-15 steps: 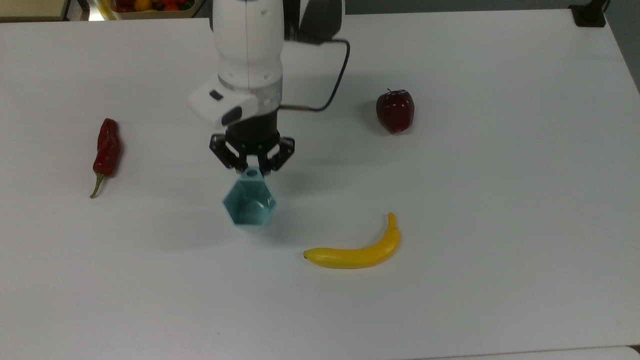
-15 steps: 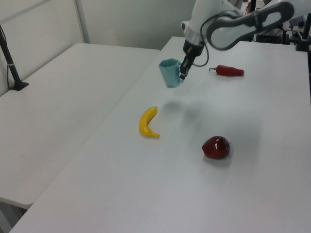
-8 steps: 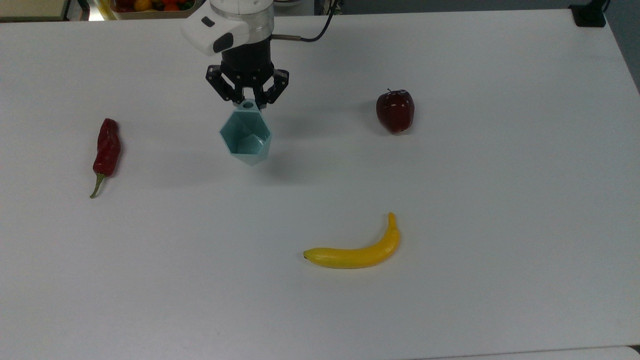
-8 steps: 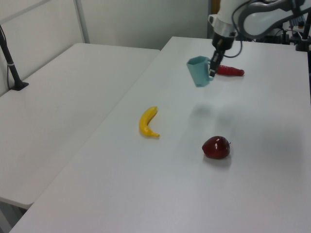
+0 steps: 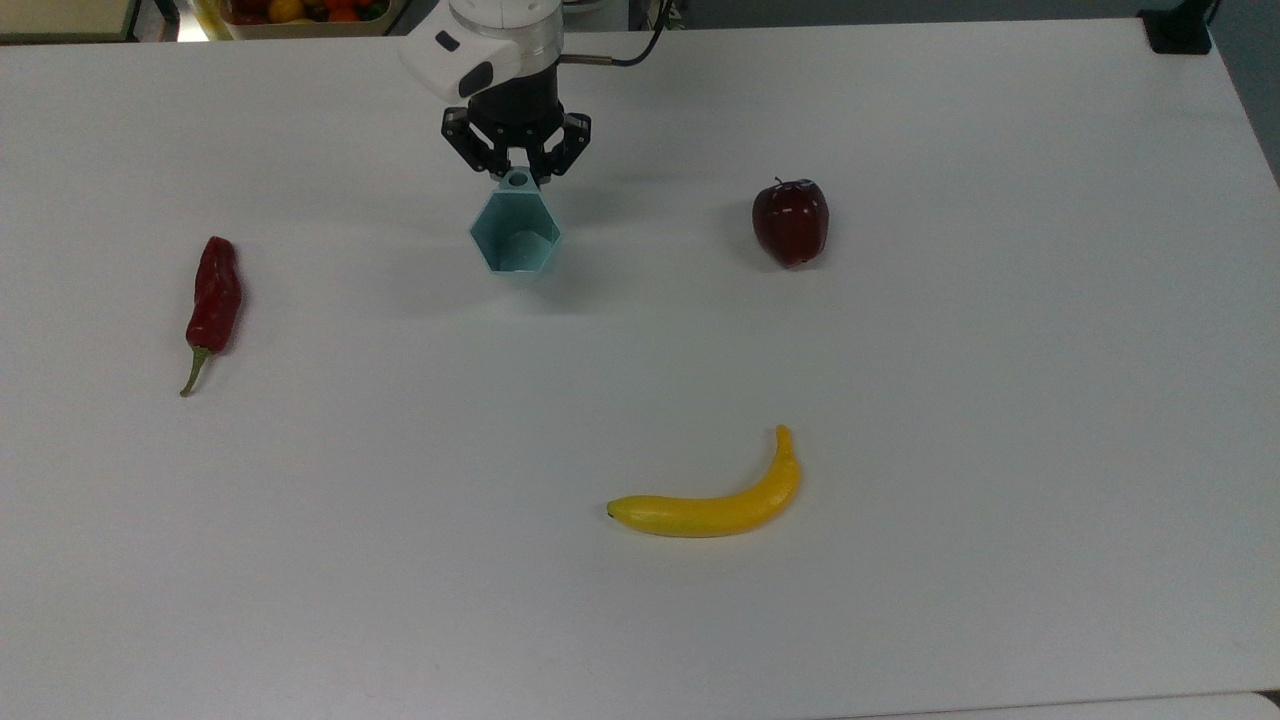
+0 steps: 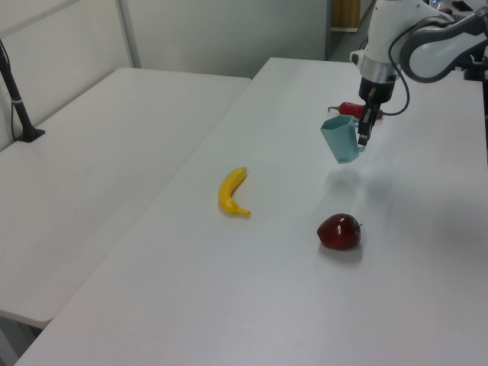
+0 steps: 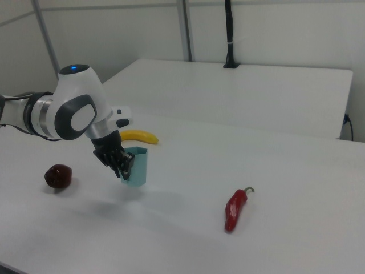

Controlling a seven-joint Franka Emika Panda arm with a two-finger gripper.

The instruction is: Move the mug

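- The end effector (image 5: 517, 172) is clamped on the handle of the mug (image 5: 516, 235), holding it just above the counter (image 5: 900, 400).
- Pickup is done; setting down and release remain.

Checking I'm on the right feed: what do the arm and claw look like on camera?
A white, rounded arm with grey joint sections and a small blue light on top. The wrist carries a white block with dark oval buttons. Below it sits a black cylindrical collar, then a black claw with angular linkage fingers. A thin black cable loops off beside the wrist.
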